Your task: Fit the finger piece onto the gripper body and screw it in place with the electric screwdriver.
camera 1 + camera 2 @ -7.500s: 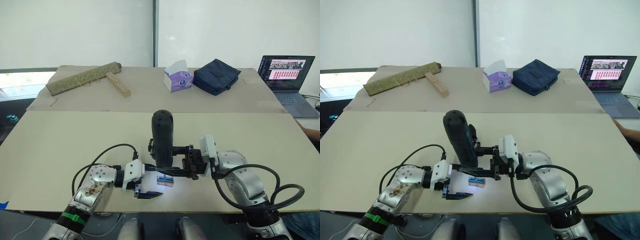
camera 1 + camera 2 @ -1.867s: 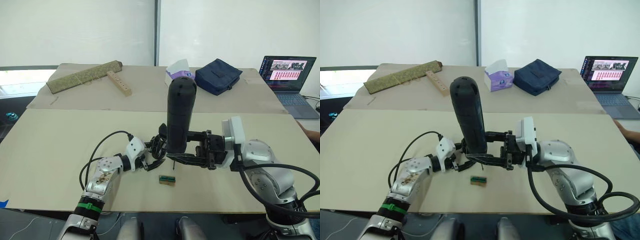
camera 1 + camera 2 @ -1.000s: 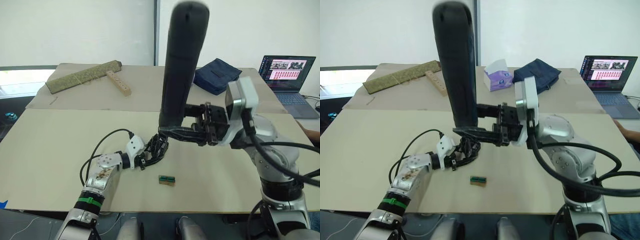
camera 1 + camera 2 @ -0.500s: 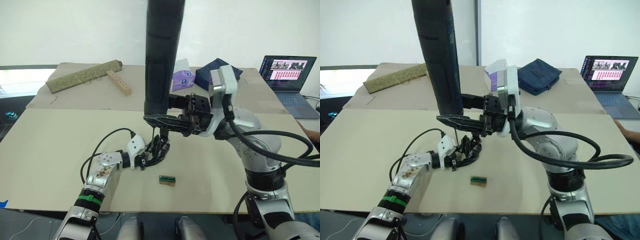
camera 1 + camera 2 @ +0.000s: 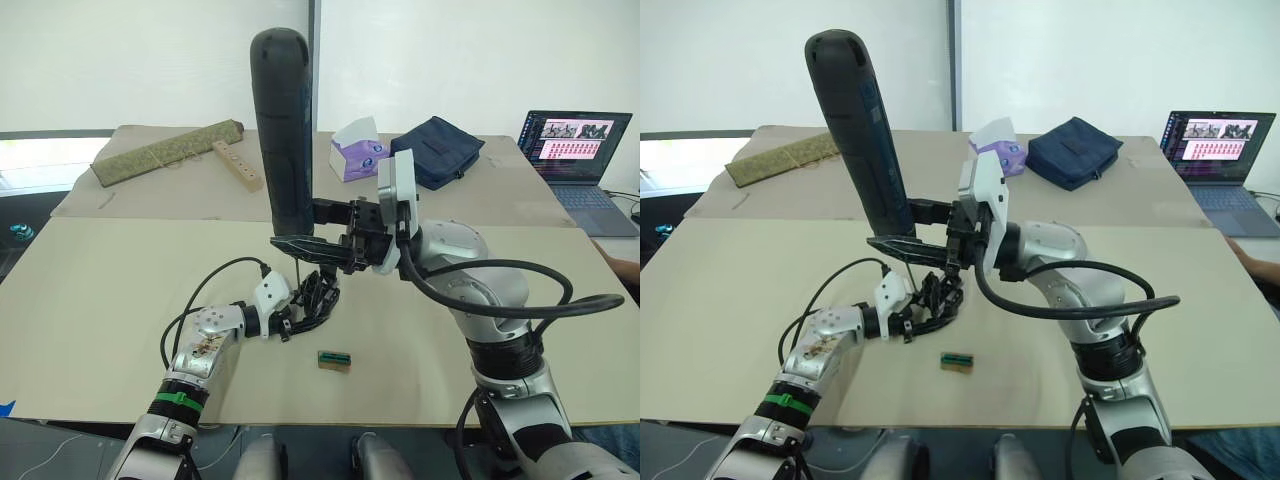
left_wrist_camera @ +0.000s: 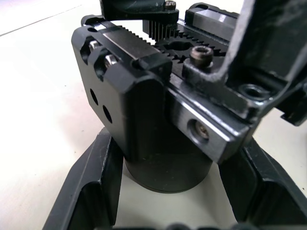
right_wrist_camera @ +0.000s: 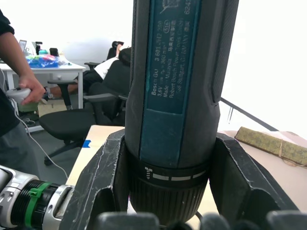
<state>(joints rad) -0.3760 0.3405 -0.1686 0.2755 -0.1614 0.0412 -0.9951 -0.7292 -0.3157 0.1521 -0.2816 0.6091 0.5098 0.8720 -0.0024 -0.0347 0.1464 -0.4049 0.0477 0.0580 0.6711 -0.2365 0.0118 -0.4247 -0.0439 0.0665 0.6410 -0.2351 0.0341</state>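
1. Left eye view: the screwdriver (image 5: 285, 130) stands nearly upright over the table (image 5: 100, 290), a thick matte black cylinder with a rounded top, leaning slightly away from the right arm.
2. The right gripper (image 5: 300, 243) is clamped on the screwdriver's lower end, 1 finger on each side. In the right wrist view a blue-green label panel with white print runs down the barrel (image 7: 175, 72), and a black collar with white marks sits between the fingers (image 7: 103, 182).
3. A thin metal bit (image 5: 297, 268) points down from the screwdriver, just above the gripper body (image 5: 312, 298).
4. The gripper body sits on the table directly under the screwdriver, small and black, with a tangle of exposed parts.
5. The left gripper (image 5: 300, 315) holds the gripper body; the left wrist view shows its 2 fingers (image 6: 93, 182) closed on either side of the round base (image 6: 165, 167).
6. That same view shows the body's black block with toothed racks, a small pinion gear (image 6: 160, 26), silver screw heads on the side, and a hex screw (image 6: 201, 55) on top.
7. I cannot pick out the finger piece as a separate part.
8. A small green-and-tan block (image 5: 334, 359) lies on the table near the gripper body, on the robot's side of it.
9. Beyond the screwdriver lie a tissue box (image 5: 357, 152), a dark blue pouch (image 5: 436, 152), and a laptop (image 5: 575, 150).
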